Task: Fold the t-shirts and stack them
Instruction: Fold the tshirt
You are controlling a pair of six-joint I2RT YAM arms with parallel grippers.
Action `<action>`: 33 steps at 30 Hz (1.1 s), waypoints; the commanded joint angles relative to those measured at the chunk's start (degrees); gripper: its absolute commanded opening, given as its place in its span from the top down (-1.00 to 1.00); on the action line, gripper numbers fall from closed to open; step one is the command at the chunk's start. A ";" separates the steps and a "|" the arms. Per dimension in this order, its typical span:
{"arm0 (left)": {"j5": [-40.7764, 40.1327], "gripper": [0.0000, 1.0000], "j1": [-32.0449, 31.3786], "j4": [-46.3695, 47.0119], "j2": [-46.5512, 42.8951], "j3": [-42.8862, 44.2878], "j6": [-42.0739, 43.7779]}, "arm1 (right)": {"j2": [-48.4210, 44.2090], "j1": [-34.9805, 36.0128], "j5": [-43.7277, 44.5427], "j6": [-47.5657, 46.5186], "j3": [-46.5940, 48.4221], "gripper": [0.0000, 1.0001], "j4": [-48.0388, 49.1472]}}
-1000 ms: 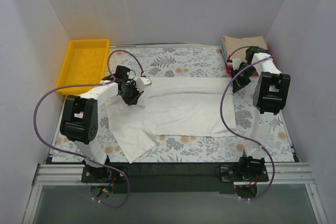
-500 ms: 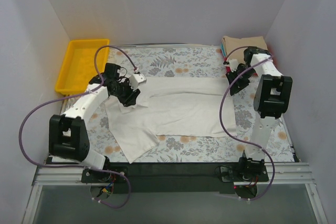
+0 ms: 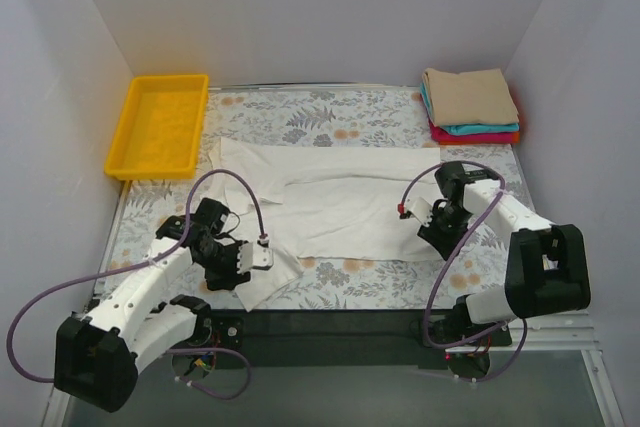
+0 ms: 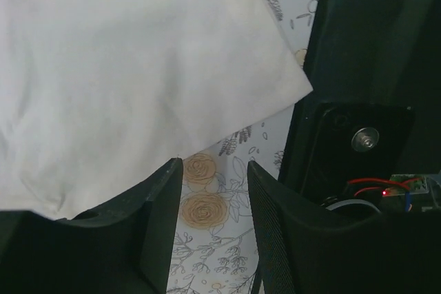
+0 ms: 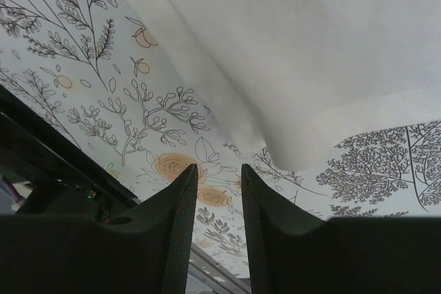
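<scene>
The white t-shirt (image 3: pixel 345 202) lies spread flat across the middle of the floral cover, with one sleeve reaching toward the near left. My left gripper (image 3: pixel 243 272) hovers at that near-left corner. In the left wrist view it (image 4: pixel 215 177) stands open over bare cover, the shirt's edge (image 4: pixel 138 67) just beyond its fingers. My right gripper (image 3: pixel 437 235) is at the shirt's near-right corner. It (image 5: pixel 219 177) is open too, empty, with the shirt's corner (image 5: pixel 310 46) ahead of it. Folded tan, teal and red t-shirts (image 3: pixel 470 99) are stacked at the back right.
A yellow tray (image 3: pixel 160 125) stands at the back left, beside the floral table cover (image 3: pixel 370 122). The black rail with the arm bases (image 3: pixel 330 327) runs along the near edge, close to both grippers. White walls enclose the table on three sides.
Both grippers opened and let go of the white t-shirt at its far side. Both arms then swung back to the shirt's near corners. The folded stack is uncovered again.
</scene>
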 commanded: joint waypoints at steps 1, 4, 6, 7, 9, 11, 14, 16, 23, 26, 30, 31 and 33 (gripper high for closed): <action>-2.30 0.19 -6.00 -0.04 -3.00 -3.81 4.37 | -2.02 1.80 5.18 -2.18 -4.13 0.33 8.54; -2.91 0.09 -16.87 4.00 0.31 -3.03 -2.46 | -0.96 2.41 5.71 -1.39 -4.31 0.21 10.57; -6.78 0.07 -22.26 9.27 2.16 -3.37 -7.66 | -0.87 2.85 6.15 -1.21 -4.31 0.15 10.84; -7.40 0.07 -25.93 9.46 2.53 -3.46 -9.06 | -0.70 3.03 6.41 -1.21 -4.40 0.14 10.75; -8.28 0.07 -31.81 9.55 2.79 -4.60 -11.87 | -0.52 3.20 6.59 -1.12 -4.49 0.13 10.58; -9.41 0.07 -37.44 9.55 1.83 -4.96 -13.90 | -0.61 3.20 6.59 -1.21 -4.49 0.13 10.75; -13.20 0.06 -41.87 9.99 7.06 -4.17 -18.21 | 0.35 3.29 6.59 -1.04 -4.31 0.12 10.84; -14.60 0.08 -42.66 9.82 10.77 -3.29 -20.59 | 0.88 3.29 6.59 -0.95 -4.23 0.12 11.01; -25.77 0.01 -46.71 14.47 18.17 -5.57 -29.20 | 1.41 3.29 7.99 -1.12 -3.79 0.08 11.37; -26.56 0.29 -47.06 17.80 17.82 -8.38 -30.00 | 1.76 3.20 7.82 -1.12 -3.35 0.09 11.37; -26.83 0.97 -47.15 20.01 17.56 -9.26 -31.48 | 1.59 3.12 7.82 -1.73 -3.35 0.13 11.63; -25.69 1.00 -47.15 20.01 17.21 -8.74 -32.01 | 1.41 2.94 7.82 -2.09 -3.35 0.14 11.80; -25.16 1.00 -47.15 20.01 15.46 -8.04 -32.80 | 0.19 2.68 7.29 -3.49 -3.26 0.14 11.63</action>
